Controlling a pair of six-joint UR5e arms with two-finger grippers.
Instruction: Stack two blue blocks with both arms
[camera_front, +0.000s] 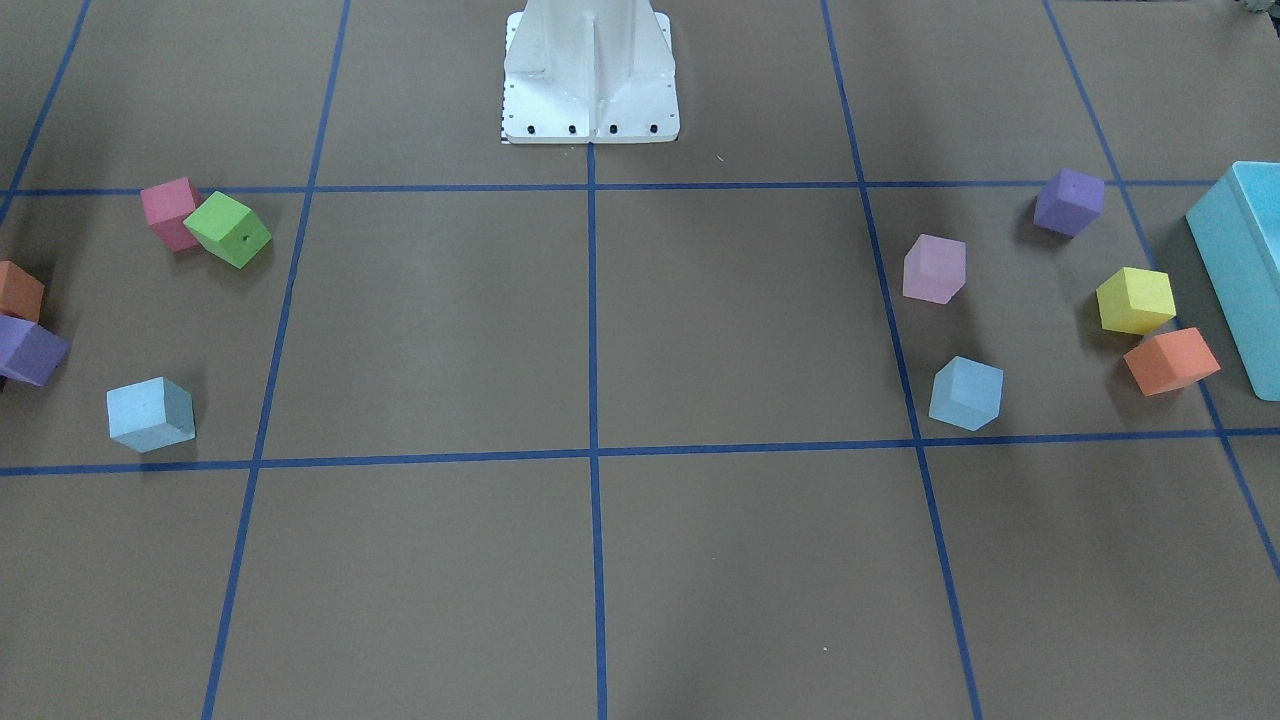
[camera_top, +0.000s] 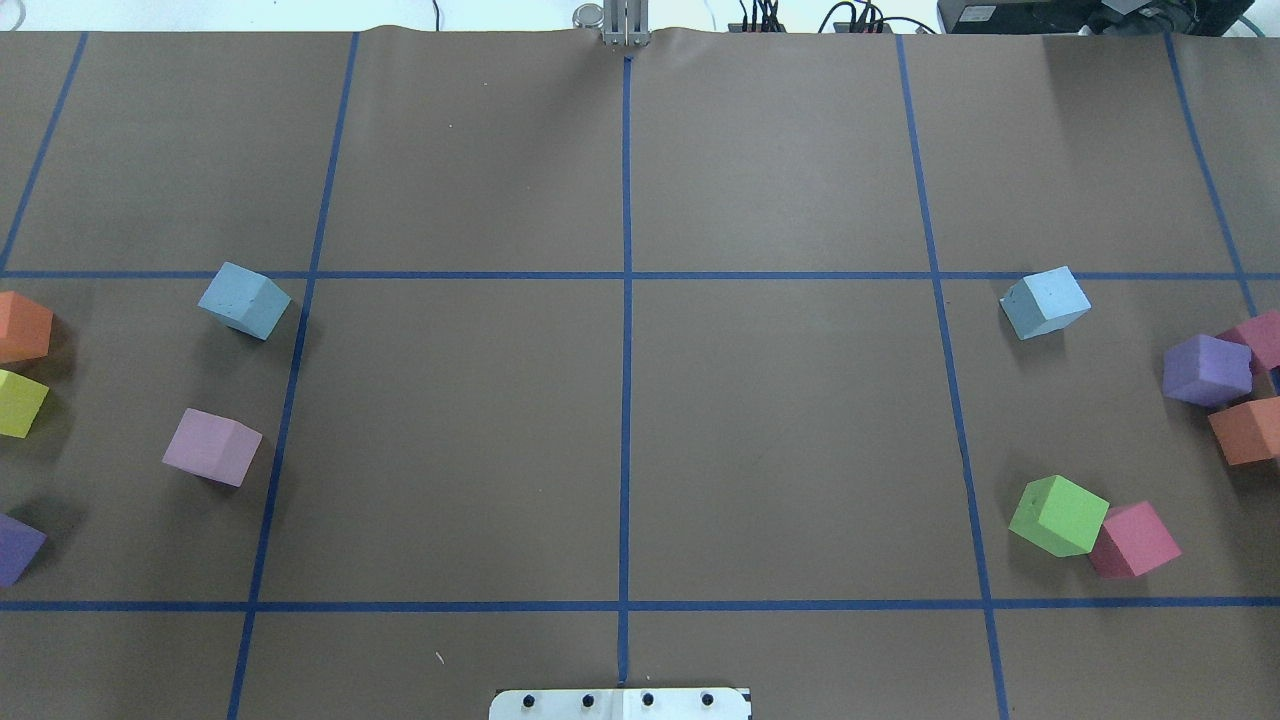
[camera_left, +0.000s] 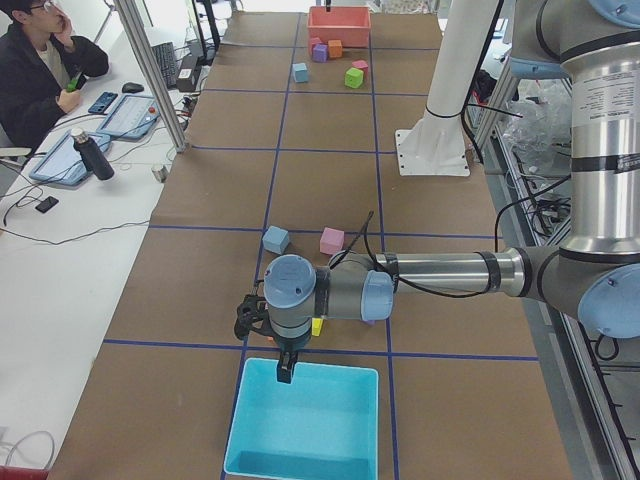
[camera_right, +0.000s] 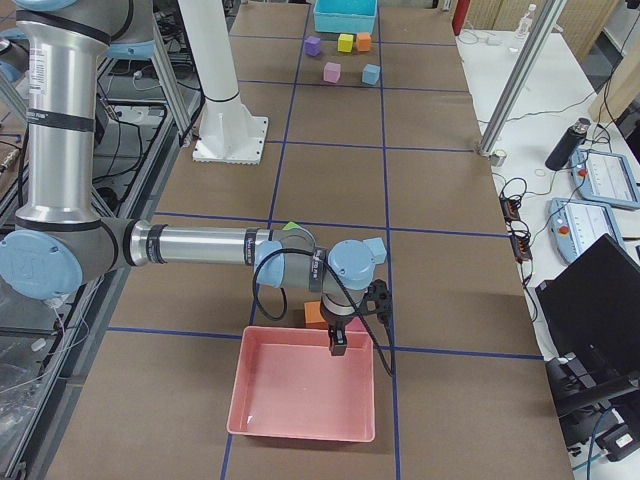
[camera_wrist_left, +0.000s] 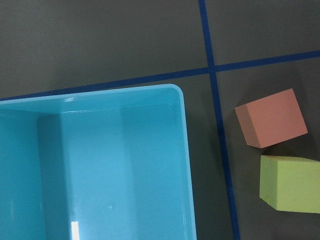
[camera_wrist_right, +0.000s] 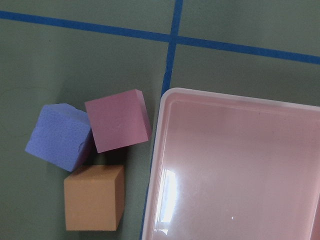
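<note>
Near the desk's side edges, left blue block (camera_top: 244, 300) and right blue block (camera_top: 1045, 302) sit ungrasped; you probably reach first. Jaws' width: cannot tell.

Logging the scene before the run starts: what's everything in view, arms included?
blue blocks: 2, sky-blue, one each side
purple cubes: 2, purple, one each end
lilac cube: 1, lilac, left side
orange cubes: 2, orange, one each end
yellow cube: 1, yellow, left end
green cube: 1, green, right side
pink cubes: 2, pink, right side, one against green cube
turquoise box: 1, turquoise, left end
pink tray: 1, pink, right end
pedestal: 1, white, robot's base
operator: 1, dark top, side desk
arms: 2, silver-grey, reaching opposite ends
pincers: 2, black, left over box, right over tray
</note>
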